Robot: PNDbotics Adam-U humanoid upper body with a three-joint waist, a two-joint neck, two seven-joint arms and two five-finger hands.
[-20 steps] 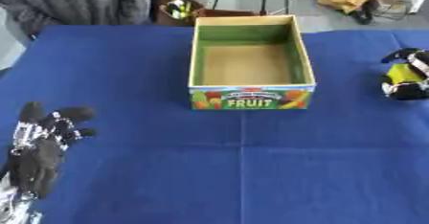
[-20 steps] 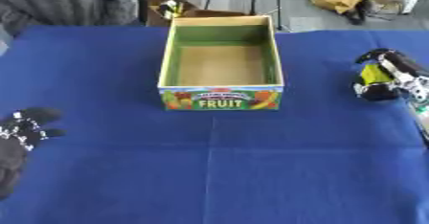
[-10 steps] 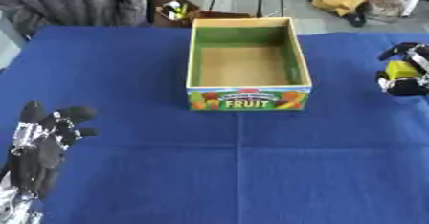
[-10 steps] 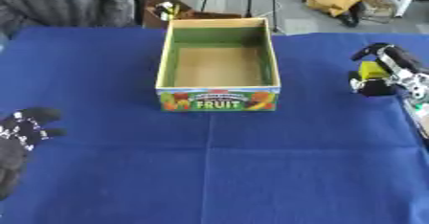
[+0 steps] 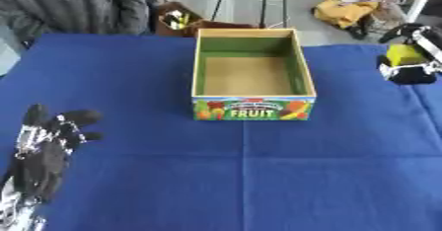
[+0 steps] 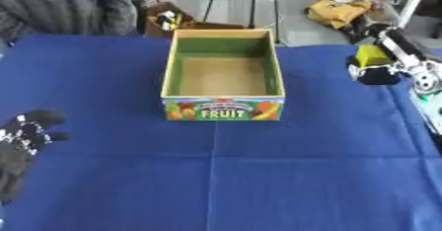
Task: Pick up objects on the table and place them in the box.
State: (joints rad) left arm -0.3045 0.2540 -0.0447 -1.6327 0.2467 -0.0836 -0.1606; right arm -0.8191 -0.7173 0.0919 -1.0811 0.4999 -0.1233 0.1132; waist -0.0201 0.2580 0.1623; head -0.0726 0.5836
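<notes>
Gripping yellow blocky object (image 6: 372, 55) | right hand (image 6: 376, 69) | cardboard box (image 5: 251, 107) empty

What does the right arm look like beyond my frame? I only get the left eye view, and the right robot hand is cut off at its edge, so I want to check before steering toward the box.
Observer: In the right eye view the right robot hand shows whole. It is curled round a yellow object and stands apart from the box, with blue cloth between them.
Operator: And the arm behind it?
Observer: The forearm, with silver parts, runs from the hand down along that view's right edge.
</notes>
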